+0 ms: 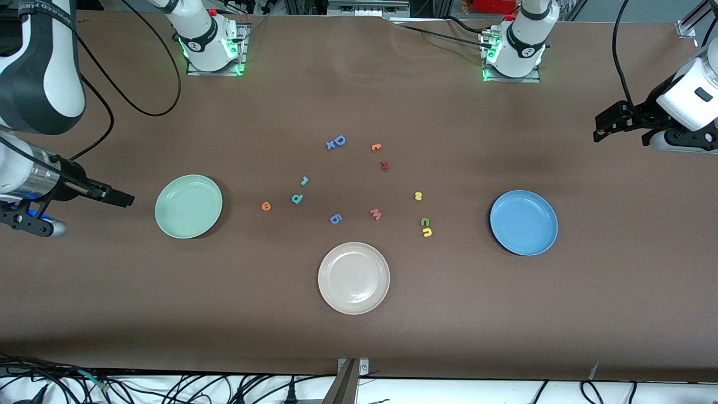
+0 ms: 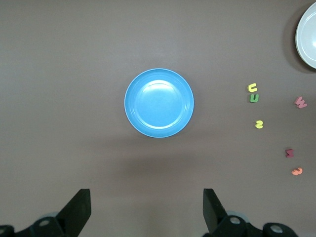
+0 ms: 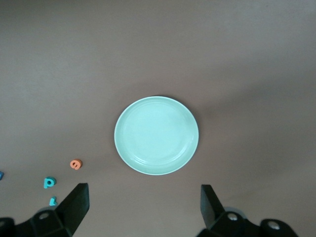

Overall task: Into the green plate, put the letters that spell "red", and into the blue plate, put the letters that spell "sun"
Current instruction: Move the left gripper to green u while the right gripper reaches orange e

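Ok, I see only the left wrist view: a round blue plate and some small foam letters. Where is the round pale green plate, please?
Observer: The round pale green plate lies toward the right arm's end of the table, with nothing in it.
Operator: And where are the letters for "red"?
Observer: The teal foam "r", the teal foam "d" and the orange foam "e" lie on the table beside that plate, toward the table's middle.

Even overhead light; soft shadows beside plates; mild glare; sharp focus.
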Available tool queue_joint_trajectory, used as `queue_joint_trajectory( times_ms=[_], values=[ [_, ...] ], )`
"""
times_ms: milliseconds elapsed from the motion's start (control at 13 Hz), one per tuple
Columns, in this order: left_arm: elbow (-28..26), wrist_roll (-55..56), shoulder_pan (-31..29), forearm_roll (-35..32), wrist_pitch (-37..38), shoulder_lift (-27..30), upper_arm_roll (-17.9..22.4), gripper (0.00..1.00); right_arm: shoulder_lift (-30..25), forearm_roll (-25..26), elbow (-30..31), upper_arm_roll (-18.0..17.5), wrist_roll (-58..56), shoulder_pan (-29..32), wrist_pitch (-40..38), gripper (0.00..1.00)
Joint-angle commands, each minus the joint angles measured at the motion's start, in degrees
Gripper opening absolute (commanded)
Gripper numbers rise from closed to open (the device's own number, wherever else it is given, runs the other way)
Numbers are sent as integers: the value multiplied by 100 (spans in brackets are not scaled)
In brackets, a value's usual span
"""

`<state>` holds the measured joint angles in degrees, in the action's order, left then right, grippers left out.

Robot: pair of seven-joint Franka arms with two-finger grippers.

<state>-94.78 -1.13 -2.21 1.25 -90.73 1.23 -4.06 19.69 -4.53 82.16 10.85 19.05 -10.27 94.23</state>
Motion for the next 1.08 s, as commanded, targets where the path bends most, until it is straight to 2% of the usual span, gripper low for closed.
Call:
queue_joint_trajectory(
  times_ms=[0, 309, 540, 695, 849, 1003],
  values=[
    [29, 16, 1, 78, 64, 0, -16, 100, -150, 49, 292, -328, 572, -45, 288, 100],
    [30, 25, 19, 78, 73, -9, -51, 100, 61, 22, 563, -855, 1126, -53, 674, 100],
    [29, 25, 10, 78, 81, -298, -383, 100, 70, 22, 1283, -1329, 1740, -54, 1596, 100],
    [47, 95, 19, 60, 55, -527, -621, 100, 192, 22, 1513, -1628, 2032, -97, 1914, 99],
    [47, 637, 27, 51, -58, -729, -902, 100, 490, 22, 1531, -1682, 2068, -264, 2133, 99],
    [47, 1218, 62, 25, -304, -1088, -1262, 100, 684, 22, 1828, -1683, 2068, -413, 2747, 99]
  ],
)
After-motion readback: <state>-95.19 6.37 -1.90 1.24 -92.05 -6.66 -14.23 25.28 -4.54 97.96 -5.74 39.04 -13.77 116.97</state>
